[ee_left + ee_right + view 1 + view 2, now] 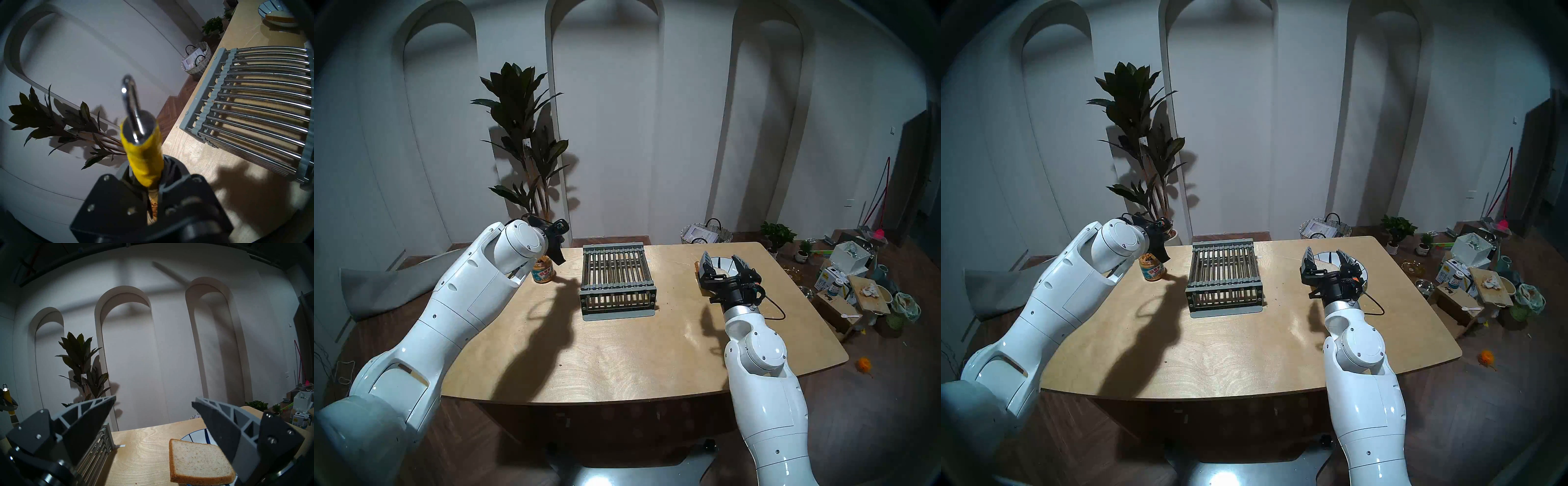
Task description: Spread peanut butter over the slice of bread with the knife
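Observation:
The peanut butter jar point(543, 271) point(1153, 268) stands at the table's far left corner. Directly over it, my left gripper point(559, 259) point(1163, 254) point(153, 191) is shut on the knife point(144, 152) by its yellow handle, metal loop upward. The blade points down toward the jar and is hidden by the fingers. On the right, the slice of bread point(198, 461) point(280, 17) lies on the near left part of a white blue-striped plate point(195, 437) point(721, 263). My right gripper point(723, 263) point(1327, 259) point(153, 400) hovers open just above and in front of it, holding nothing.
A grey slatted rack point(616, 281) point(1224, 276) point(254, 101) stands mid-table between the arms. Behind the table are a tall plant point(524, 142) and a woven basket point(706, 232). Boxes and clutter point(846, 281) cover the floor to the right.

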